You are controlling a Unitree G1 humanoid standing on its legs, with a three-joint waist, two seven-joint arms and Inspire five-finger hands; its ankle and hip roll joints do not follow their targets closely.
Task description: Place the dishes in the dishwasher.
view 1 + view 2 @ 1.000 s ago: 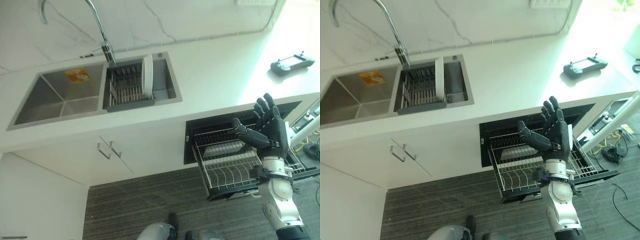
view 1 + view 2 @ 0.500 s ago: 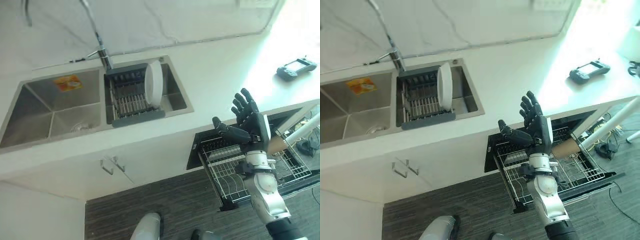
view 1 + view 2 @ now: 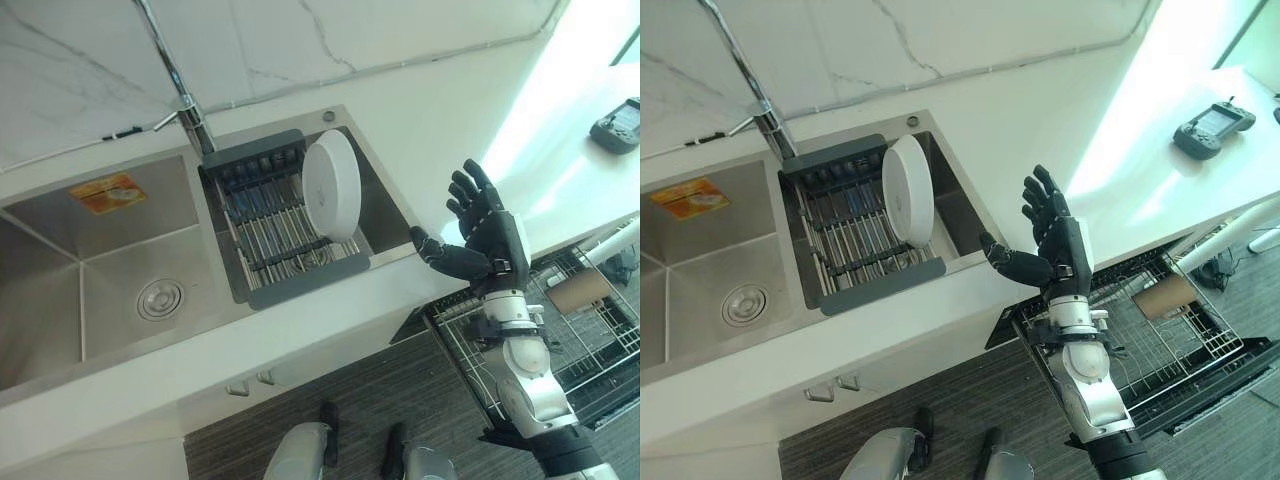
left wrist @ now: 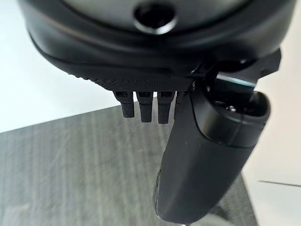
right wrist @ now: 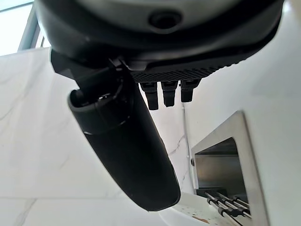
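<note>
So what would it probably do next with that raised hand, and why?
Probably reach the open right hand toward the round white plate and close on its rim. The plate stands on edge in the dark wire drying rack inside the steel sink, and the hand holds nothing.

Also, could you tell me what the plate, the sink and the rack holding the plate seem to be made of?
The plate looks like glazed white ceramic, possibly melamine: smooth with a soft sheen. The sink looks like brushed stainless steel: grey, dully reflective. The rack seems to have metal rods in a dark matte frame, probably plastic.
</note>
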